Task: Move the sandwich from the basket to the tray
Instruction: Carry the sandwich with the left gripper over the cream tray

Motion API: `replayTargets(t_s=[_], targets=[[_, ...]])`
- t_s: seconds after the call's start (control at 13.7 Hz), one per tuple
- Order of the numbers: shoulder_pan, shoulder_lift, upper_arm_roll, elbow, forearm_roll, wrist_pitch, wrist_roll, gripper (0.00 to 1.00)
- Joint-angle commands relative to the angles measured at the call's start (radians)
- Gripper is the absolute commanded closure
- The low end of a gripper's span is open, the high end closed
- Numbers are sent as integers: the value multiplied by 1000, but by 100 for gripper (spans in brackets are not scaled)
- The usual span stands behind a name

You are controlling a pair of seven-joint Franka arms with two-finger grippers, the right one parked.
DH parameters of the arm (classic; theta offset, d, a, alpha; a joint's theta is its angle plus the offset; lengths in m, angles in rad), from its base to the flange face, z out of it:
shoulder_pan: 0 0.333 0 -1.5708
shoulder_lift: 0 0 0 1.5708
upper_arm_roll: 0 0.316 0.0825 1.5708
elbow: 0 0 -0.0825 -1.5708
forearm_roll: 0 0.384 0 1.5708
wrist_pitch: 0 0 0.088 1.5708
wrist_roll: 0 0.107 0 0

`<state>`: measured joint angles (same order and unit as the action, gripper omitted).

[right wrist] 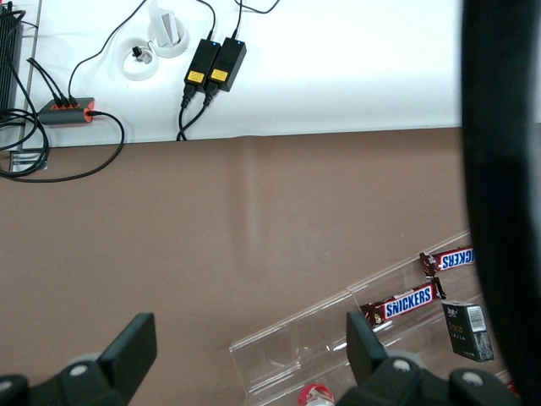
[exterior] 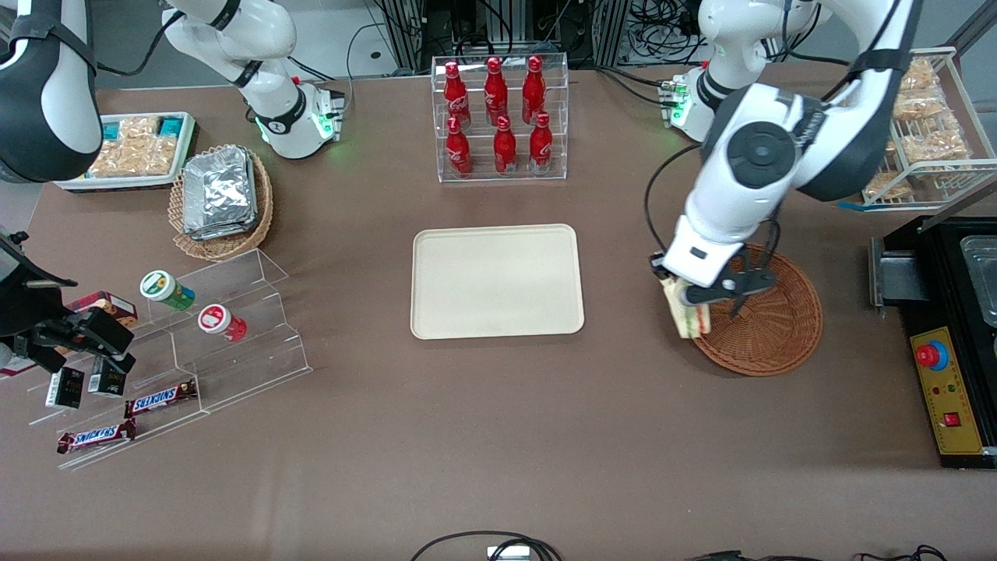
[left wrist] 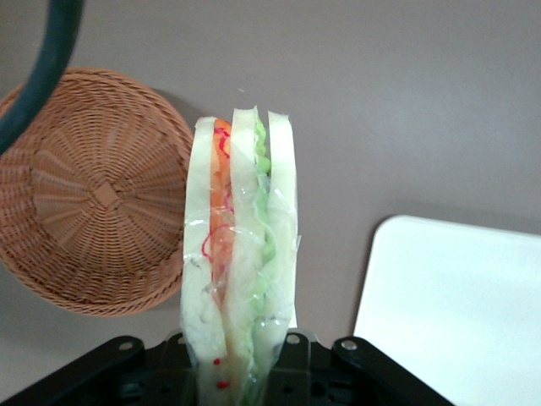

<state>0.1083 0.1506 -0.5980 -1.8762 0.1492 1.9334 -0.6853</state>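
From my seat, the nearest things in the front view sit at lower left: two Snickers bars [exterior: 128, 418] in glossy brown wrappers on a clear stepped acrylic stand [exterior: 195, 351], with two small lidded tubs [exterior: 191, 304] lying on its higher steps. Mid-frame lies the one tray [exterior: 496, 281], a flat cream rectangle with rounded corners and a low rim, matte and bare. Right of centre the gripper [exterior: 695, 300] hangs above the table at the edge of the basket [exterior: 767, 319] that faces the tray, and it is clamped on the sandwich [exterior: 690, 314], which is lifted clear of the basket. The basket is a single round, shallow, reddish-brown wicker dish with a tight radial weave. The wrist camera shows the sandwich best [left wrist: 241, 254]: three pale bread slices in clear crinkly wrap, one orange-red filling stripe and one green, its base pinched in the black gripper [left wrist: 245, 372] (the fingers themselves are mostly out of view). Its basket [left wrist: 93, 194] and tray [left wrist: 456, 313] flank it. Higher in the front frame, a clear rack holds six red bottles [exterior: 496, 113]; at upper left a lighter wicker basket [exterior: 222, 249] carries crumpled silver foil packets.
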Motion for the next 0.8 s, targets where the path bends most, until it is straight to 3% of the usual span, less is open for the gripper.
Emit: replayTargets(t_s=[0.0, 0.51, 0.73], targets=[[-94, 67, -16, 39, 68, -19, 9, 100], [-266, 213, -14, 52, 107, 96, -29, 100], [-323, 286, -14, 51, 173, 121, -117, 100]])
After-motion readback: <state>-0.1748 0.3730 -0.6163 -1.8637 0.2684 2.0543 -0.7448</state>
